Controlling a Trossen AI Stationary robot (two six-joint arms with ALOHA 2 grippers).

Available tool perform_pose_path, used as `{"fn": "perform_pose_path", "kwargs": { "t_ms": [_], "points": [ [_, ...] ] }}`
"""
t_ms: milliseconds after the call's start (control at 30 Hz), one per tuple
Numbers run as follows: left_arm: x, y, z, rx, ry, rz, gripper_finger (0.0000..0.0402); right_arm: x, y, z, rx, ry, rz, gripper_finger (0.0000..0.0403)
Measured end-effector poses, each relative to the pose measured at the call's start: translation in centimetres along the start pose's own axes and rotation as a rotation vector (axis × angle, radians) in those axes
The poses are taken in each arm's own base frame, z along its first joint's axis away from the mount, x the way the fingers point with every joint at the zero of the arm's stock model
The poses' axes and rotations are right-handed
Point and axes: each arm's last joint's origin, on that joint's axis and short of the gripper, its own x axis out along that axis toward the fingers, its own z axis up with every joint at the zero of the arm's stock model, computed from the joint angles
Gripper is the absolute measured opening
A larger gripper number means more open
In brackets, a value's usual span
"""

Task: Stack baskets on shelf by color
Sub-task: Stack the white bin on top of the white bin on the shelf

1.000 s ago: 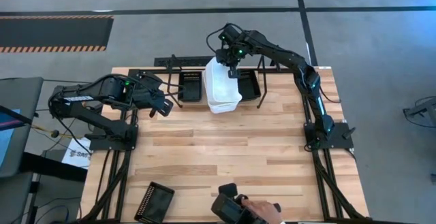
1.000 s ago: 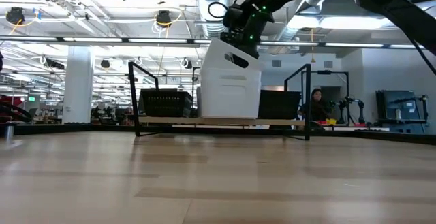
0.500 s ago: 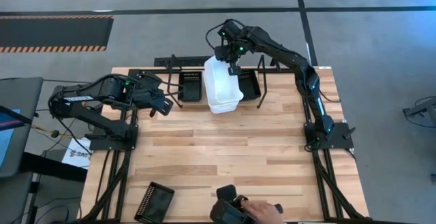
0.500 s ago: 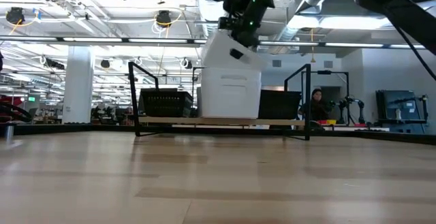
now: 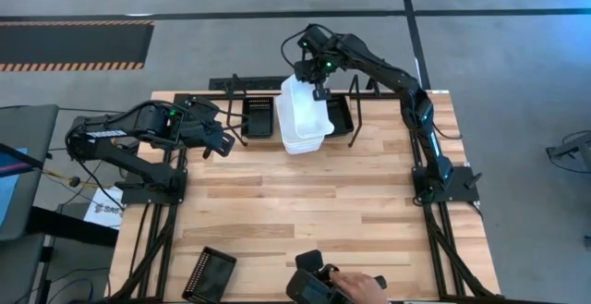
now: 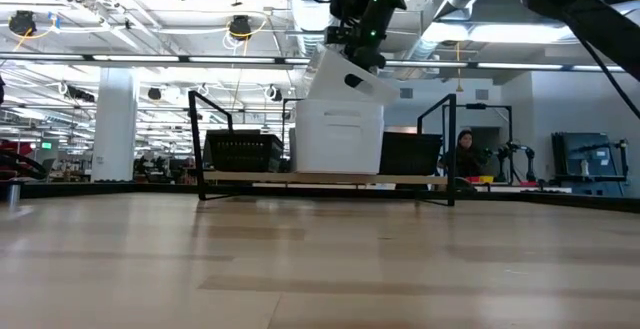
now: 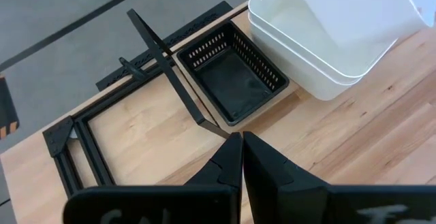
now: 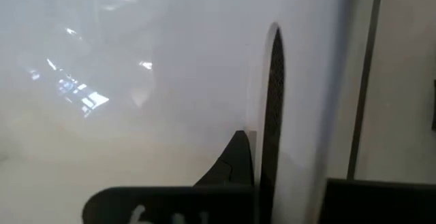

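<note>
My right claw (image 5: 319, 90) pinches the thin rim of a smooth, round-cornered white basket (image 5: 302, 110), tilted over another white basket (image 6: 338, 141) just below.

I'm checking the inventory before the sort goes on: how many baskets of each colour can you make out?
White: 3, a tilted white basket over two nested level white baskets
Black: 3, a left shelf basket, a right shelf basket and a table-edge basket
Total: 6; any more nested inside others would not show
</note>
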Motion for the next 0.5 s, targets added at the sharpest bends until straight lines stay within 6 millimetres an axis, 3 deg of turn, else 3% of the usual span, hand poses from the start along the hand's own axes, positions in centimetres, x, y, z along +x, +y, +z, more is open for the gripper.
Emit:
{"fn": "perform_pose_path", "kwargs": {
  "t_ms": [200,500],
  "points": [
    [0.0,0.0,0.0,0.000,0.000,0.000,0.0000,0.1,0.1,0.1,0.008,-0.036,0.032,0.0000],
    [0.0,0.0,0.0,0.000,-0.001,0.001,0.0000,2.1,0.4,-0.2,0.031,-0.010,0.077,0.0000]
  ]
}}
